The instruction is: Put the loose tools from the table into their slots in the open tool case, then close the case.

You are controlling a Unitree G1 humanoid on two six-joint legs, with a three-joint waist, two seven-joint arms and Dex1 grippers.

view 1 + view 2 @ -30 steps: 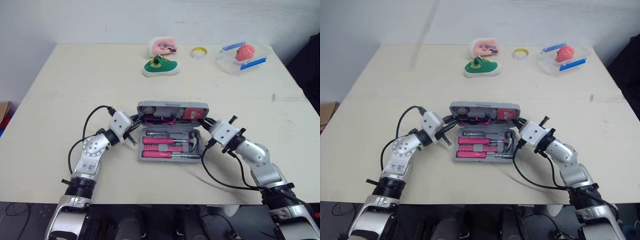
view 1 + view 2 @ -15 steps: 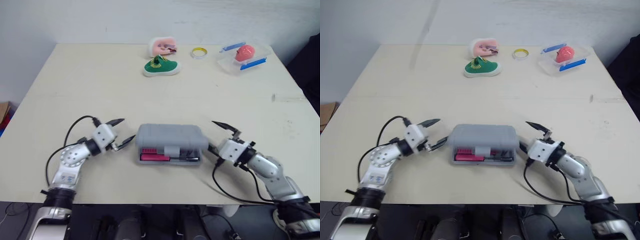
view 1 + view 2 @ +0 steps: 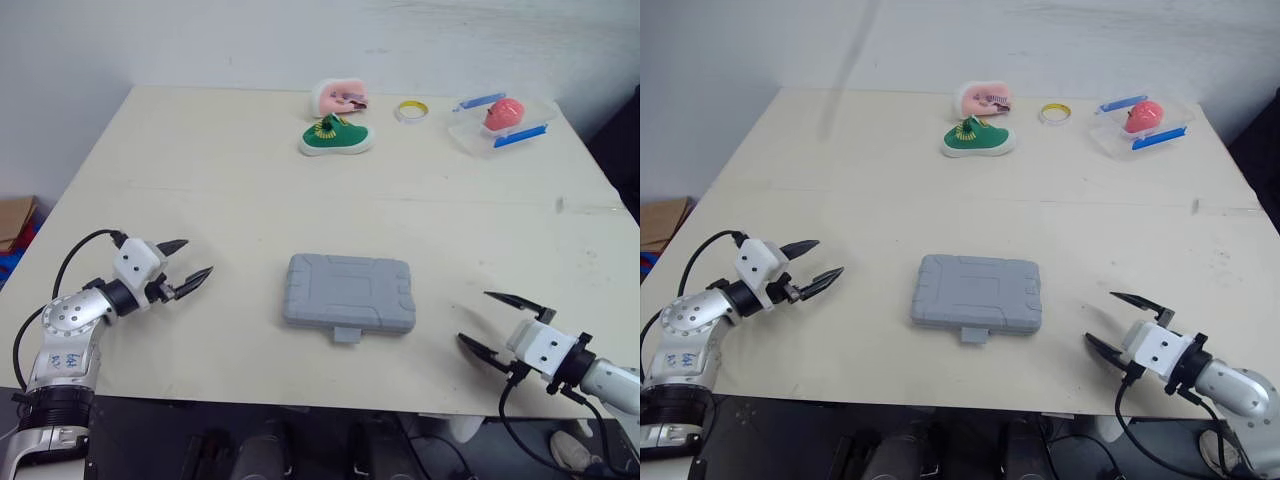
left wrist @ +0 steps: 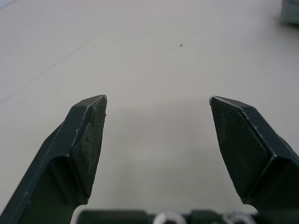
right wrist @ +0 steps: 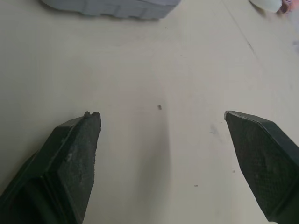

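At the middle of the counter (image 3: 200,160) the grey tool case (image 3: 348,292) lies flat with its lid down, its long axis running from our left to our right. Its small latch tab (image 3: 347,335) juts from the long edge nearest us.

Our left pincer (image 3: 198,256) hovers to the left of the case, well apart from its short end, with both fingers spread wide and nothing between them. Our right pincer (image 3: 474,316) sits off the case's near right corner, also apart from it, just as wide and just as empty. Each points roughly toward the case.

With the lid flat on the base, we judge the tools stowed and the closing done or nearly done. Whether the tab has clicked home we cannot tell.

If a final press is needed, it turns on that tab. It sits midway along the near edge, so either arm would have to come inward and toward us. We judge the right pincer somewhat nearer, reaching left along the edge.

Beyond the far side of the case, well apart from it, stand a green shoe (image 3: 336,138), a pink item (image 3: 340,97), a tape ring (image 3: 409,111) and a clear container (image 3: 470,135).
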